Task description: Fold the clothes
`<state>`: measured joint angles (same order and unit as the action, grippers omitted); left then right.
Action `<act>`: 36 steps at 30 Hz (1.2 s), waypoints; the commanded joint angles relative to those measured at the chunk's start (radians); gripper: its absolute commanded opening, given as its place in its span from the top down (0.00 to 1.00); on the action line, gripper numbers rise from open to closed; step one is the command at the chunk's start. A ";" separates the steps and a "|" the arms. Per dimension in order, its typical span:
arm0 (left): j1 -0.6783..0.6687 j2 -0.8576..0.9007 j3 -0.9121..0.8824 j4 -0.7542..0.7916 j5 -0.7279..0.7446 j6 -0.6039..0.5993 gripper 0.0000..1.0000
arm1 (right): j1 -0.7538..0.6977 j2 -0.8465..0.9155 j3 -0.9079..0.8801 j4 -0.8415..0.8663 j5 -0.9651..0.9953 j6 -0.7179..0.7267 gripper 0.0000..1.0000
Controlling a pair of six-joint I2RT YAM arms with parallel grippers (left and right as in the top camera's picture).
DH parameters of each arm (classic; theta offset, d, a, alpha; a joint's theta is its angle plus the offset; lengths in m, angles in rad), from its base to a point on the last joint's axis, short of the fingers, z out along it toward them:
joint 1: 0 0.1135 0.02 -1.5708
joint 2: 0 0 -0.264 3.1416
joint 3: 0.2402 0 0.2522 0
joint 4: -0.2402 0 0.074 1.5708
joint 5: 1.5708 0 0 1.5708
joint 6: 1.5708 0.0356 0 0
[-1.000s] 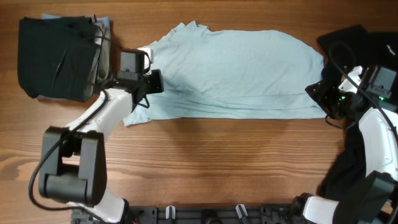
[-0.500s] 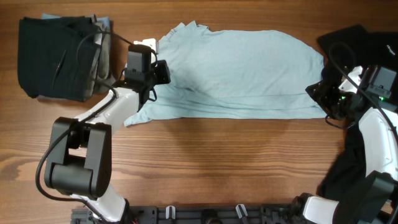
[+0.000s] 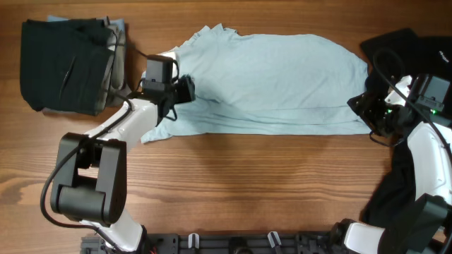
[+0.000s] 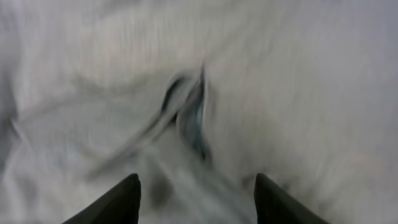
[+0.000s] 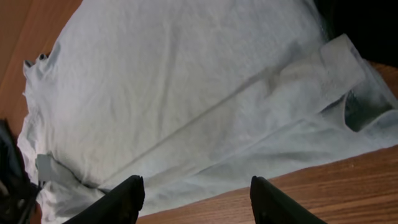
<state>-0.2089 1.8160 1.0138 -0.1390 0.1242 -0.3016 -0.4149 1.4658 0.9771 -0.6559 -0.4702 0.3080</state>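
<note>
The pale blue shirt [image 3: 268,81] lies spread on the desk [image 3: 247,183]; the left pincer [image 4: 196,182] hangs over the shirt's left end, fingers wide apart, gripping nothing; the right pincer [image 5: 194,182], likewise wide and empty, sits at the shirt's right end.

Pale blue T-shirt [image 3: 275,77] lying spread mid-desk [image 3: 247,183], wrinkled, near edge folded over; black T-shirt [image 3: 393,44] lying far right.
</note>
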 commanded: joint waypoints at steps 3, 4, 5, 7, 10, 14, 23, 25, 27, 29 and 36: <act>-0.003 0.006 0.006 -0.051 0.046 0.002 0.35 | 0.003 -0.012 0.014 0.001 0.010 -0.019 0.38; -0.003 0.009 0.006 -0.042 0.046 0.002 0.36 | 0.003 -0.012 0.014 0.001 0.010 -0.020 0.39; -0.003 0.015 0.006 -0.022 0.047 0.002 0.43 | 0.003 -0.012 0.014 0.000 0.010 -0.019 0.38; -0.003 0.030 0.006 0.006 0.047 0.001 0.53 | 0.003 -0.012 0.014 0.000 0.010 -0.019 0.38; -0.003 0.058 0.006 0.032 0.068 0.001 0.63 | 0.003 -0.012 0.014 -0.001 0.010 -0.019 0.39; -0.005 0.094 0.006 0.051 0.077 0.000 0.65 | 0.003 -0.012 0.014 -0.002 0.010 -0.019 0.38; -0.005 0.097 0.006 0.137 0.077 -0.041 0.64 | 0.003 -0.012 0.014 -0.011 0.010 -0.019 0.38; -0.005 0.098 0.006 0.145 0.076 -0.044 0.62 | 0.003 -0.012 0.014 -0.012 0.010 -0.020 0.38; -0.004 0.098 0.006 0.163 0.076 -0.044 0.62 | 0.003 -0.012 0.014 -0.010 0.010 -0.020 0.38; -0.004 0.097 0.006 0.178 0.076 -0.044 0.62 | 0.003 -0.012 0.014 -0.010 0.010 -0.019 0.38; -0.005 0.098 0.006 0.177 0.077 -0.048 0.63 | 0.003 -0.012 0.014 -0.010 0.010 -0.020 0.38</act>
<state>-0.2089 1.9068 1.0142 0.0250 0.1883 -0.3367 -0.4149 1.4658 0.9771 -0.6666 -0.4702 0.3080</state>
